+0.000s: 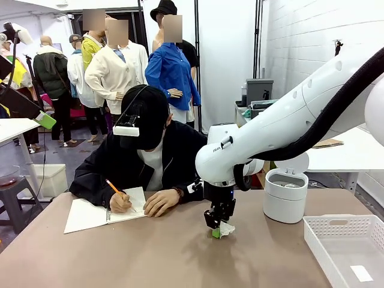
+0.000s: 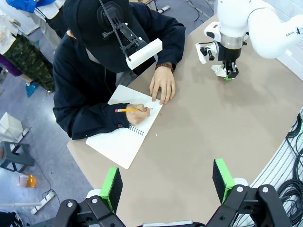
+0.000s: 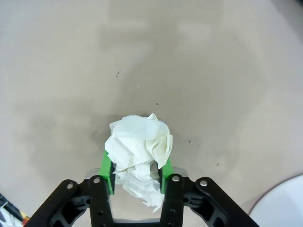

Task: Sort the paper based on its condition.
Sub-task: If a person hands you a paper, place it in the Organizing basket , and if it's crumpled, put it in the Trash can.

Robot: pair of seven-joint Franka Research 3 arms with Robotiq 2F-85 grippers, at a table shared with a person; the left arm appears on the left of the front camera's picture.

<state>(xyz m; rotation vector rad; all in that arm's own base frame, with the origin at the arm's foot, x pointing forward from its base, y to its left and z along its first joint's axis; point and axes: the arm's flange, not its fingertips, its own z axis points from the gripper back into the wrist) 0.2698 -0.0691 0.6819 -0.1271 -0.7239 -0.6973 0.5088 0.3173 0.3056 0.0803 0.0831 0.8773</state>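
At the far left, the left gripper (image 2: 168,182) hangs high, off the left side of the brown table (image 1: 150,252); its green pads (image 2: 111,185) stand wide apart with nothing between them, so it is open; beyond it lies bare table top.

At the near right corner sits a white slotted basket (image 1: 336,225); a small flat white slip (image 1: 362,273) lies on its floor.

Toward the middle of the table, slightly right, the right arm reaches straight down; the right gripper (image 1: 219,231) is at the table top with its jaws closed in on the paper (image 1: 227,228); the right wrist view shows this gripper (image 3: 136,165) with a green pad pressed to each side of the crumpled white paper (image 3: 139,142), the wad bulging out beyond the fingertips; whether it rests on the table or is just lifted cannot be told; the left wrist view shows the same gripper (image 2: 229,73) with the paper (image 2: 218,70) from across the table.

Behind and to the right of it stands a white lidded bin (image 1: 285,195), lid raised.

At the far side a person in dark clothes and a black cap leans over an open spiral notebook (image 1: 90,215); one hand (image 1: 120,201) holds a pencil (image 1: 112,186) on the page; the other hand (image 1: 161,202) lies flat beside the notebook, near the right gripper but apart from it.
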